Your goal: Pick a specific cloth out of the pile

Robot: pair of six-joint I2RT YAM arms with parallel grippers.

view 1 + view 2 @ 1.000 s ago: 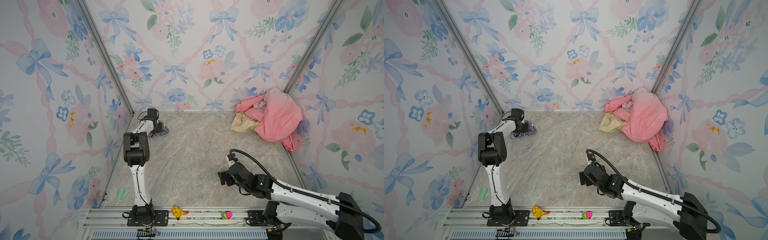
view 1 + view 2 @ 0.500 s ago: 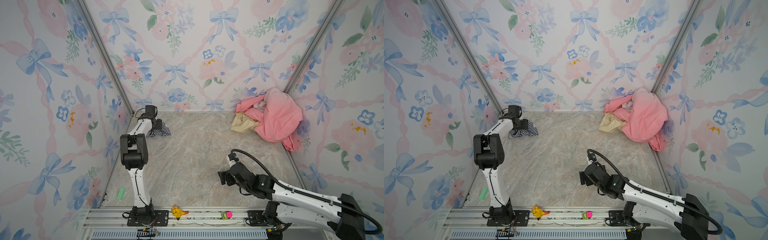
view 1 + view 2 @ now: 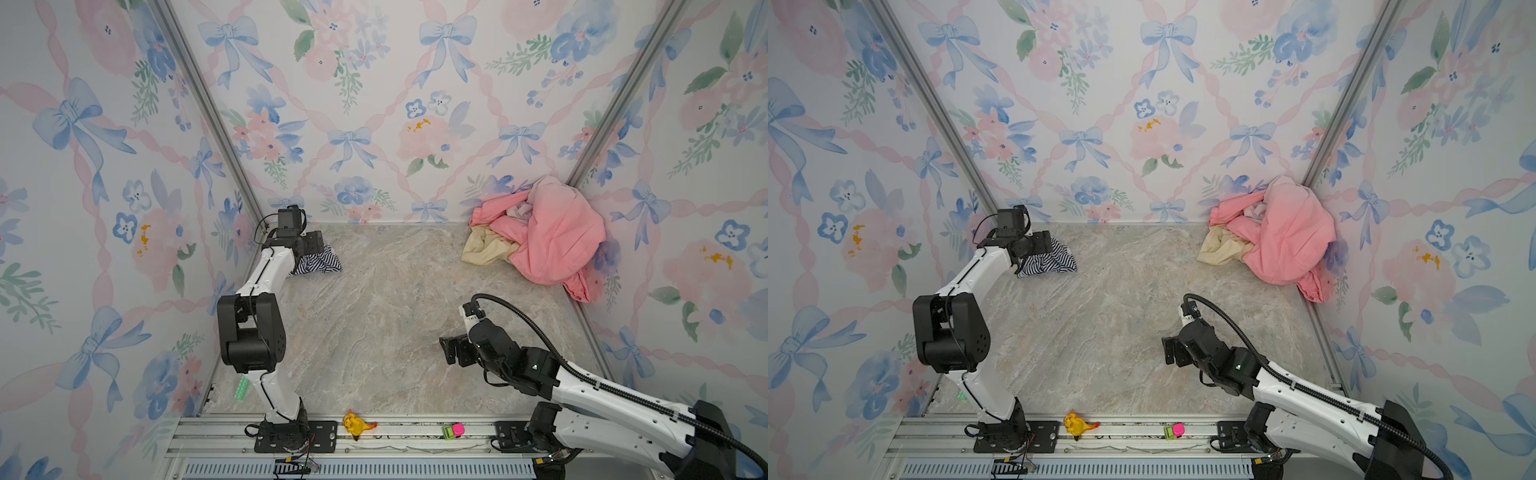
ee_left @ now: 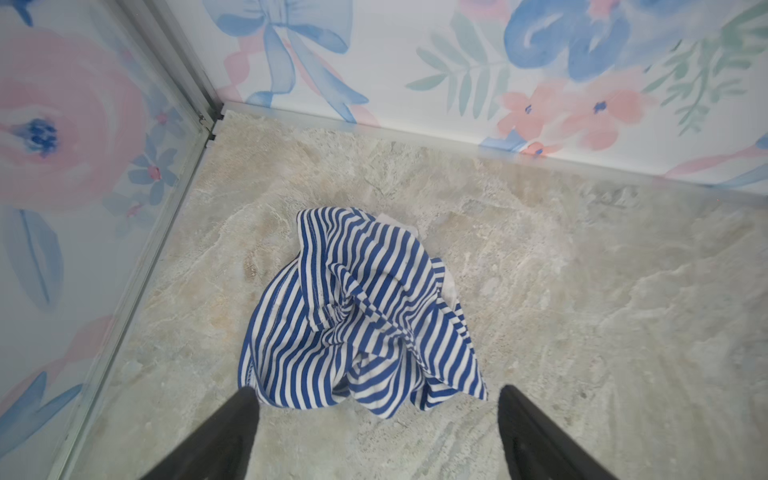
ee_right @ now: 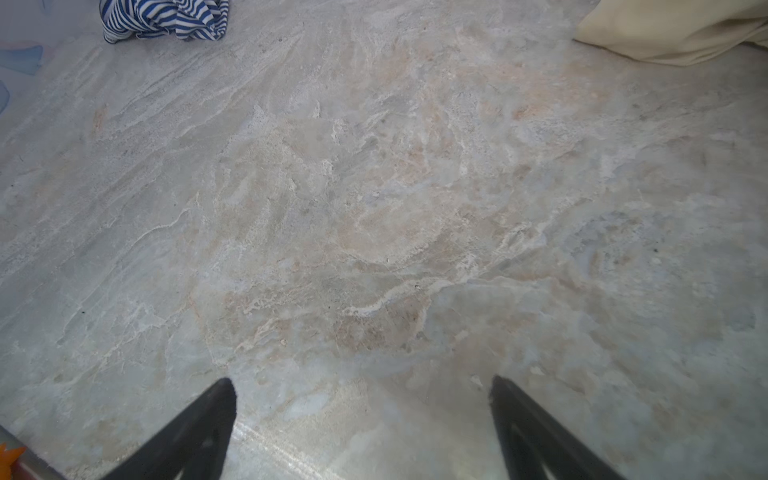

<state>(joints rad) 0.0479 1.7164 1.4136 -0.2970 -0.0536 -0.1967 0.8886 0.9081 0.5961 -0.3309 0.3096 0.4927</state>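
table (image 3: pixel 374 332): the marble-patterned surface fills the lower middle of both top views, and it is bare between the two groups of fabric.
the pile (image 3: pixel 548 237): it sits in the upper right corner of the table in both top views, with the pink garment (image 3: pixel 557 245) on top and the cream-yellow cloth (image 3: pixel 484 249) at its left edge. It looks the same as a second ago.
the cloth (image 4: pixel 357 316): the striped piece lies crumpled on the table at the upper left in both top views, well apart from the pile. A second ago it was bunched in the left jaws; now it spreads wider and rests by itself.
left gripper (image 4: pixel 377 392): its jaws have gone from closed on the cloth to wide apart, and it holds nothing. The tips hang well above the cloth. The release seems done, so probably only the retreat is left.
right gripper (image 5: pixel 361 384): it is spread wide and empty over bare table at the lower right, as before.
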